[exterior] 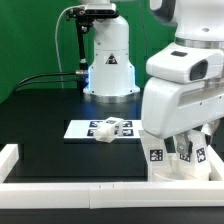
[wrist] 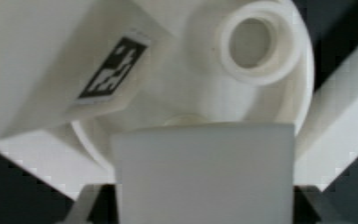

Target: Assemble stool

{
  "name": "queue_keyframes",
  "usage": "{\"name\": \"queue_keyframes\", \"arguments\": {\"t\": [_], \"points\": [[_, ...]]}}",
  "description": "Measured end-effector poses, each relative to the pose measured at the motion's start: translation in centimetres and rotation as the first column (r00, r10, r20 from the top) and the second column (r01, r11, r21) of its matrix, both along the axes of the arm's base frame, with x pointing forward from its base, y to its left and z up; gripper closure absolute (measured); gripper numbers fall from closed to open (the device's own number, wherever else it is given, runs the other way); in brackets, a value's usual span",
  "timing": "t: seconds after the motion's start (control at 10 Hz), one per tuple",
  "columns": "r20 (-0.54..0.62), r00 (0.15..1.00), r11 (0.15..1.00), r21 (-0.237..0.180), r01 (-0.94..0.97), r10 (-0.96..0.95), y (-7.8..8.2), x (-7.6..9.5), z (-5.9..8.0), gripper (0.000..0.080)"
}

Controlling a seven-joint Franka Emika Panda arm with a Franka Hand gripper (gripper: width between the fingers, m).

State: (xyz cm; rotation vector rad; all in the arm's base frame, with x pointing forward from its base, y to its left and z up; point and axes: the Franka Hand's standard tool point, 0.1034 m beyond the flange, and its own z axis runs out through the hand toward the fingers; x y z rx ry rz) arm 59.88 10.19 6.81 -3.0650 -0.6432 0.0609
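Observation:
In the wrist view the round white seat (wrist: 247, 80) fills the frame. It has a round hole (wrist: 250, 45), and the black-and-white tag (wrist: 114, 65) is on another leg standing on it. A chunky white leg (wrist: 202, 160) sits between my fingers (wrist: 101, 208) and reaches up against the seat. My gripper (wrist: 204, 208) is shut on that leg. In the exterior view the gripper (exterior: 182, 150) is low at the front right, among tagged white parts (exterior: 156, 155) that it partly hides. Another leg (exterior: 110, 127) lies on the marker board (exterior: 78, 129).
A long white edge rail (exterior: 60, 187) runs along the front of the black table and up the exterior view's left side. The arm's white base (exterior: 110, 60) stands at the back, with cables to its left.

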Motion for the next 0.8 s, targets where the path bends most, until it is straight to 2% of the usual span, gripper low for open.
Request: {"name": "queue_keyframes", "arguments": {"t": [0.1, 0.3, 0.5, 0.7, 0.8], "points": [[-0.016, 0.972, 0.972, 0.024, 0.233, -0.232, 0.37, 0.02, -0.06, 0.0466], [-0.066, 0.861, 0.860, 0.047, 0.508, -0.504, 0.22, 0.47, 0.31, 0.0466], [-0.072, 0.779, 0.780, 0.030, 0.625, -0.622, 0.24, 0.44, 0.25, 0.0465], [-0.076, 0.661, 0.663, 0.011, 0.749, -0.746, 0.39, 0.40, 0.24, 0.0465], [-0.081, 0.489, 0.491, -0.003, 0.871, -0.868, 0.84, 0.36, 0.29, 0.0465]]}}
